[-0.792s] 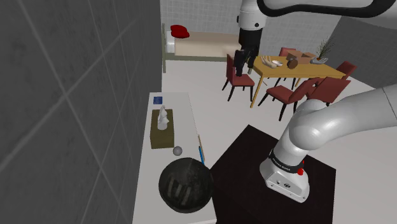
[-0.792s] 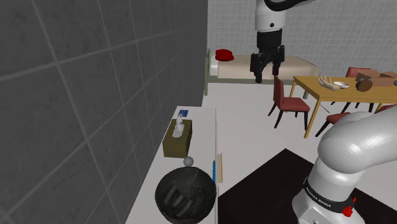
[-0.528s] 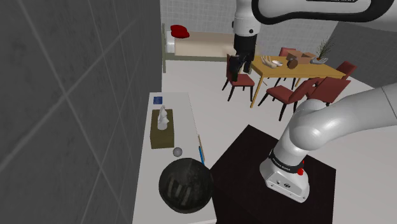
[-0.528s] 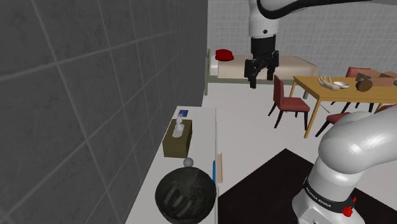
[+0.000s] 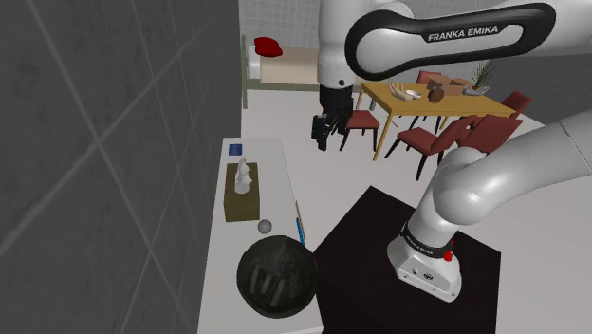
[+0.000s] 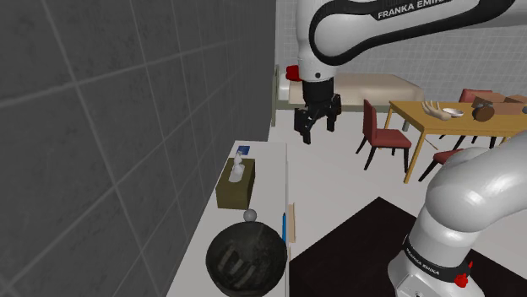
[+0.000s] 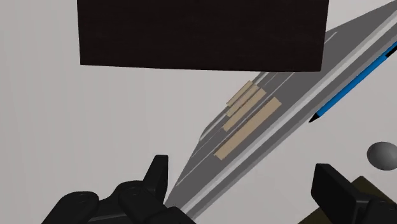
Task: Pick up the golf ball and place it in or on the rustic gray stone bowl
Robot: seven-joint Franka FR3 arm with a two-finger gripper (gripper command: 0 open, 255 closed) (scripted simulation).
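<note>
1. Since the earlier pictures the arm has swung over. The gripper (image 5: pixel 325 133) now hangs lower and further toward the shoulder view's left, off the dining table (image 5: pixel 427 102) and near the far end of the white counter (image 5: pixel 268 157).
2. The fingers (image 7: pixel 159 170) stand spread wide, with nothing between them.
3. The golf ball (image 5: pixel 265 226), a small grey sphere, lies on the counter between the tissue box (image 5: pixel 242 201) and the dark bowl (image 5: pixel 276 276). It is just beside a blue pen (image 5: pixel 301 230) and well apart from the gripper.
4. The step in hand looks like the approach. The next move calls for travelling along the counter, centring over the ball and descending to straddle it. The pen and the bowl's rim probably leave little room.
5. The bowl's inside is dim, and I cannot identify its pale streaks. In the wrist view an olive corner beside one finger is cut off; it is probably the tissue box.
</note>
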